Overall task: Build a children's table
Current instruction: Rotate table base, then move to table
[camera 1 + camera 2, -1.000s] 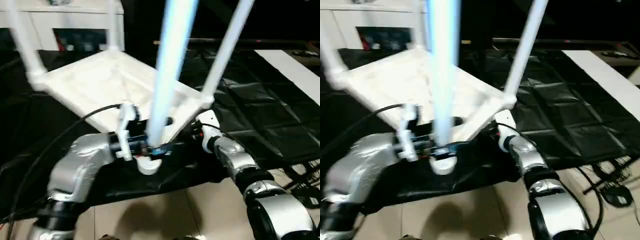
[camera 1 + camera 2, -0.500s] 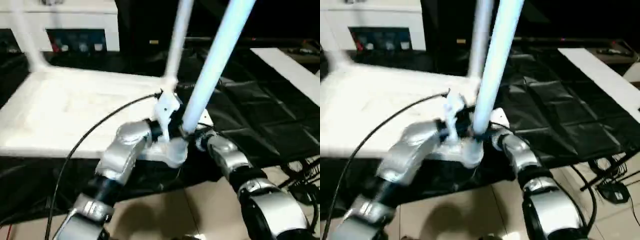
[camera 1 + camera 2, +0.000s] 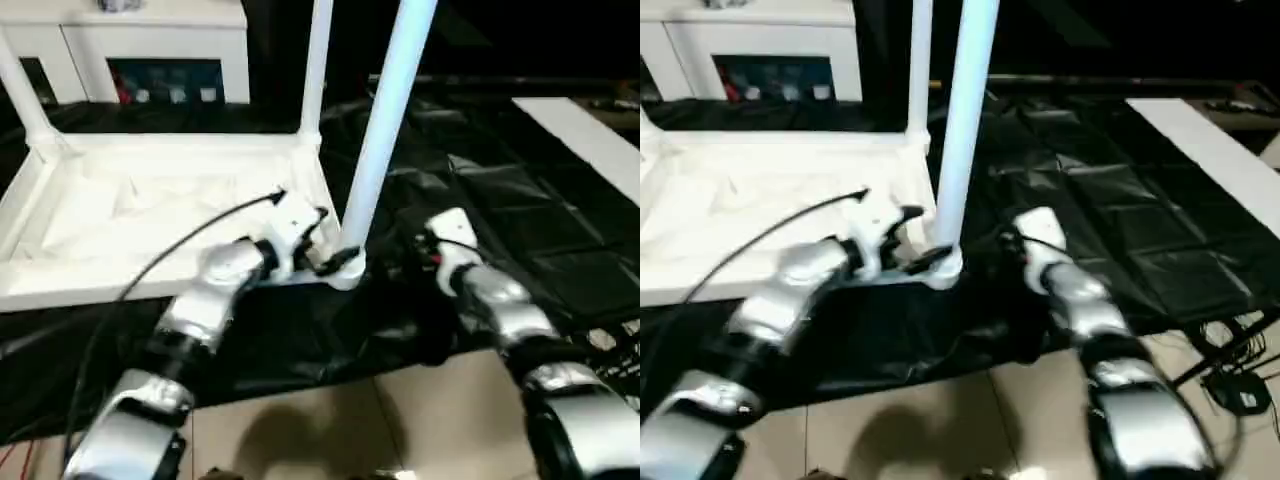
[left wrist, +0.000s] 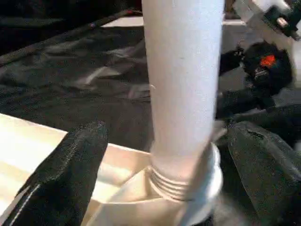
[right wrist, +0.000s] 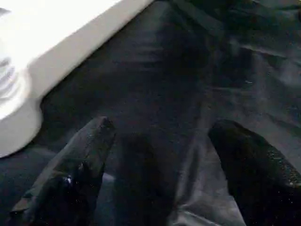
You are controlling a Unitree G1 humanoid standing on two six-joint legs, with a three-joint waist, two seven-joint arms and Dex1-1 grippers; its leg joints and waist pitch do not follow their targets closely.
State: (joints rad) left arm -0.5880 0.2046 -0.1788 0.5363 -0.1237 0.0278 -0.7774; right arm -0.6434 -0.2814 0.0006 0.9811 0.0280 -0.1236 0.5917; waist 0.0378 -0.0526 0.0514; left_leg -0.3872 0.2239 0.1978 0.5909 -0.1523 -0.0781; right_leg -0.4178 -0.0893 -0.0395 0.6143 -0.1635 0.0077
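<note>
From the left eye view, we see the white tabletop (image 3: pixel 150 215) lying upside down on a black sheet (image 3: pixel 520 200), its ribbed side facing up. Its long side runs from left to right across the picture. Three legs show here. The near leg (image 3: pixel 385 120) stands straight up from the near right corner, pointing at the ceiling. Another leg (image 3: pixel 318 65) stands up from the far right corner, and a third (image 3: pixel 22 85) leans a little at the far left corner. Behind the tabletop is a white cabinet (image 3: pixel 150 50).

Our left gripper (image 3: pixel 335 262) sits right at the bottom of the near leg. Our right gripper (image 3: pixel 405 262) is just beside that corner, over the black sheet.

From the left wrist view, we see the near leg rise between our two black fingers (image 4: pixel 66 179). They stand wide, one on each side, and neither presses on the leg. Screw rings show where the leg meets its round socket (image 4: pixel 188 188).

From the right wrist view, our fingers (image 5: pixel 80 165) are spread wide with nothing between them, above the black sheet. The tabletop's edge (image 5: pixel 61 52) is near.
</note>
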